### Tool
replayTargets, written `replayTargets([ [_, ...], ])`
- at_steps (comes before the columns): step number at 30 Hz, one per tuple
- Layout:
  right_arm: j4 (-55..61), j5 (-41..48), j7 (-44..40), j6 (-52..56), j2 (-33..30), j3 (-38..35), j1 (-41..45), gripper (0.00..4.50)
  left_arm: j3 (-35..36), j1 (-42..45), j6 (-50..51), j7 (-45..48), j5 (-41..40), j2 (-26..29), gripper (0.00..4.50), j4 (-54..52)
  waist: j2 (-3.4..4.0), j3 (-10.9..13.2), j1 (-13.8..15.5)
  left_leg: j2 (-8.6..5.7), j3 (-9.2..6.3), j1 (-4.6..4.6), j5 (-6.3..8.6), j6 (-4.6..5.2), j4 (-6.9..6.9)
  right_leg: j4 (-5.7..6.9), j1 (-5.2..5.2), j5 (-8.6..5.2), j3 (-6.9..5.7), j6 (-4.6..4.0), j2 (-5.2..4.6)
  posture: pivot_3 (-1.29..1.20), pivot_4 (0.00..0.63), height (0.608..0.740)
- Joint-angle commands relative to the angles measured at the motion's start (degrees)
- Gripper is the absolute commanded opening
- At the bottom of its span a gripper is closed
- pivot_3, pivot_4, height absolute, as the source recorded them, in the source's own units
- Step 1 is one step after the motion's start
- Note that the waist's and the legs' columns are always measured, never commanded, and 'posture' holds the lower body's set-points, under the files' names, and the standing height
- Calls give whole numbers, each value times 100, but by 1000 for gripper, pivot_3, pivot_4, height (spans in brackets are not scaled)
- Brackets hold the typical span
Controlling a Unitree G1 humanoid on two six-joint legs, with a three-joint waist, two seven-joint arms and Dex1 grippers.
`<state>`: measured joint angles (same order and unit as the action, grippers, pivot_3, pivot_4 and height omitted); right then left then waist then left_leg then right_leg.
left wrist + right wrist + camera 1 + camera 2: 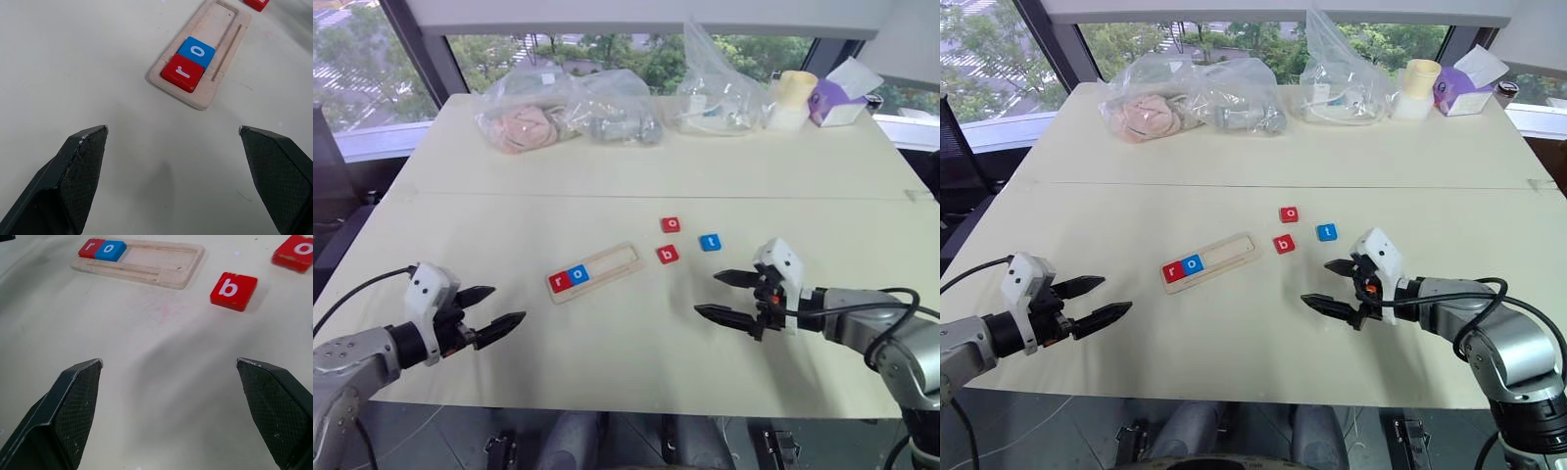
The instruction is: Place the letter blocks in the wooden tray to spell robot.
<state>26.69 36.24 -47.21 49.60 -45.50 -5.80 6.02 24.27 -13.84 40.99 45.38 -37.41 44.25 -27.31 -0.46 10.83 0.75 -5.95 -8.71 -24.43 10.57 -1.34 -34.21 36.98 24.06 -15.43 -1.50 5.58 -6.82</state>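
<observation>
Left tool point(497, 308) spread wide over bare table point(636, 176), right tool point(726, 296) likewise spread, neither holding anything

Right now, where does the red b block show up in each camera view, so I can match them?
Left eye view: red b block on the table, between the wooden tray and the right gripper.
Right eye view: same spot, below the red o block.
Left wrist view: cannot tell; one cropped red corner past the tray.
Right wrist view: past the fingertips, beside the tray.
Shared landmark: the tray.
</observation>
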Motion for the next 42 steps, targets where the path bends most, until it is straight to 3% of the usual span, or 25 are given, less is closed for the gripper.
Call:
replayTargets([
  [1, 79, 51, -30, -53, -37, -38, 49, 4483, 62, 28, -89, -3, -16, 31, 4500, -135, 0, 0, 1, 0, 0, 0, 0, 0, 0, 0, 0, 0, 0, 0, 0, 0, 150, 740],
  [14, 182, 66, 48, -61, -12, -58, -26, 4483, -231, 232, -139, 142, 102, 89, 4500, 60, 0, 0, 1, 0, 5, 1, 0, 1, 0, 1, 0, 1, 1, 0, 0, 0, 150, 740],
  [18, 210, 126, 108, 43, 36, -7, 45, 4483, -532, 314, -473, 432, 491, 391, 4500, 221, -1, 0, -1, 0, 6, 1, -1, 1, 0, 1, 1, 2, 0, 0, 1, 0, 150, 740],
  [25, 847, 673, 79, 636, -64, 194, 234, 4483, -1176, 1217, -1013, 1127, 857, 782, 4500, 1026, 1, 0, 3, 3, 11, 0, 0, 1, 0, 0, 3, 3, 2, -3, 1, 0, 150, 740],
  [32, 1479, 1083, 693, 982, 172, 224, 206, 4483, -2314, 2342, -1288, 1326, 1448, 458, 4500, 1754, -1, 0, 5, 1, 13, 0, 0, 3, -1, 1, 4, 10, 3, 9, 1, 0, 150, 740],
  [42, 1570, 1182, 1261, 1020, 377, 208, 116, 4483, -3014, 2938, -1886, 1322, 2225, 90, 4500, 2437, -3, 0, -1, 2, 22, 0, -2, 6, -1, 3, 9, 25, 14, 34, 4, 0, 150, 740],
])
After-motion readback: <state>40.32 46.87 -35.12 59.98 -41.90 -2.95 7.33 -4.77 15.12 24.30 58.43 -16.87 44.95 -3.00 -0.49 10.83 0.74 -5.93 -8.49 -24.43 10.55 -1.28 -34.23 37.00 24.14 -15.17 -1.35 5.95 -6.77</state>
